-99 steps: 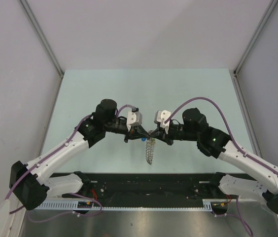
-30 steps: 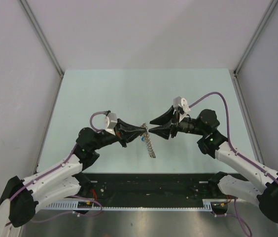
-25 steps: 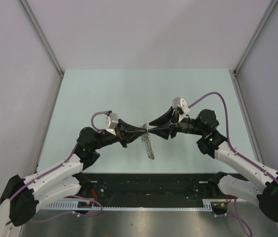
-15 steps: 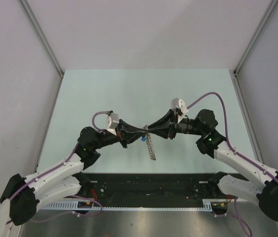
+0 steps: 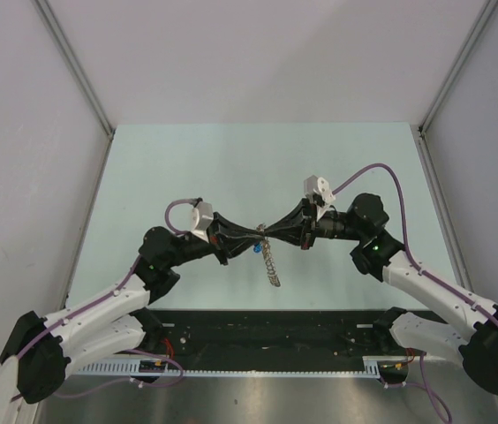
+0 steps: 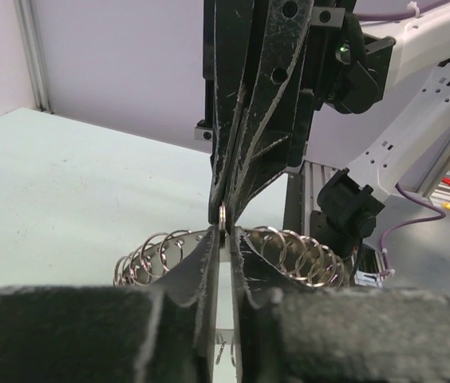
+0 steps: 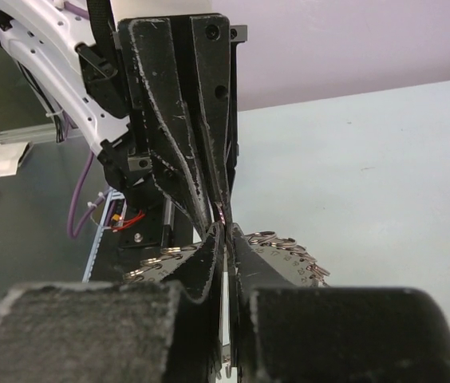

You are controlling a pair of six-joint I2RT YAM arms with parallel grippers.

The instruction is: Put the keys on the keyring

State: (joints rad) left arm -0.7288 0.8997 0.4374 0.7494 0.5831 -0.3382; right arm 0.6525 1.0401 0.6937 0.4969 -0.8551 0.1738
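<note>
Both grippers meet tip to tip above the table's middle. My left gripper (image 5: 258,232) (image 6: 225,233) pinches a thin wire loop on the upper edge of the keyring (image 5: 271,265), its jaws showing only a slit. My right gripper (image 5: 267,231) (image 7: 223,233) is shut on the same loop from the opposite side. The keyring hangs below the pinch, and its coiled silver loops fan out either side of the fingers (image 6: 305,249) (image 7: 285,246). One blue-headed key (image 5: 256,250) dangles just left of the ring. No other keys show.
The pale green table (image 5: 231,159) runs back to grey walls on three sides. A black bar (image 5: 267,329) and a white slotted rail (image 5: 249,367) holding the arm bases cross the near edge. Purple cables loop off both wrists.
The right gripper's jaws, wide apart a second ago, have closed onto the ring at the left fingertips. The left arm and the hanging ring have barely moved.
</note>
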